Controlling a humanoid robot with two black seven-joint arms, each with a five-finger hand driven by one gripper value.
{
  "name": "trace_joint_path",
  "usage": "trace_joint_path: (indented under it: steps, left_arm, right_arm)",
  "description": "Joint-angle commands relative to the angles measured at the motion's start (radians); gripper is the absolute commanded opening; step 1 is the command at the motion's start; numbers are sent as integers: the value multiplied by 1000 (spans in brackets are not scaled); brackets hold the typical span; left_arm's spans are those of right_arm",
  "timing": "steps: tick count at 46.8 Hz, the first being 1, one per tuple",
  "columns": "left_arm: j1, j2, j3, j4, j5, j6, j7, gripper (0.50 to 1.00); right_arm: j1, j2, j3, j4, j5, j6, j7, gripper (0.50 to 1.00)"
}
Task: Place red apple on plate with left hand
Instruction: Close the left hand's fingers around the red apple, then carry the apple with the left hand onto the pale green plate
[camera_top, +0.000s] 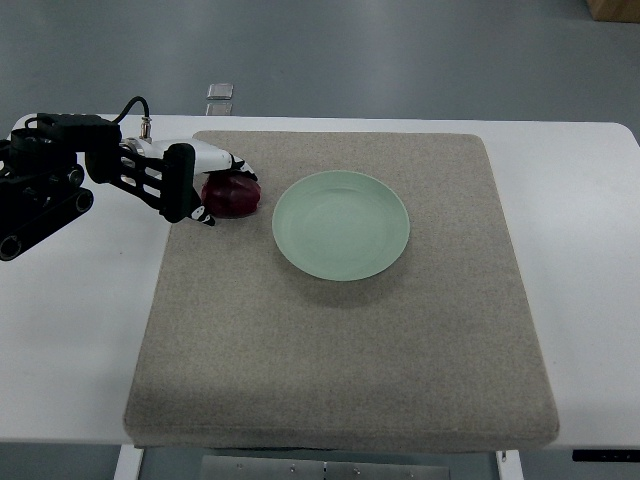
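A dark red apple (234, 195) lies on the grey mat (340, 330), just left of a pale green plate (341, 225). My left hand (205, 187) comes in from the left edge and is around the apple's left side, with white fingers (222, 157) over its top and the thumb below it. The fingers curl about the apple and touch it. The apple rests on the mat. The plate has nothing on it.
The mat covers most of a white table (580, 200). A small clear object (220, 91) sits at the table's far edge. Grey floor lies beyond.
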Motion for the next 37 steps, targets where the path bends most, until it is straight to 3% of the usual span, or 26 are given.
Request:
trace_joint_path:
  steps: [1,10,23,37]
  left_arm:
    - [-4,0,0,0,0,0,-1,763]
    - [-14,3,-2,-3,-3,2,-3,500]
    - [-80,5,-31,-60,-17,3,-34,500]
    - [-60,-139,-29,-84,-14,6,-24,500]
  right_arm:
    - [0,0,0,0,0,0,-1,928]
    - [0,0,0,0,0,0,0,928]
    - [0,0,0,0,0,0,0,930]
    - [0,0,0,0,0,0,0,928]
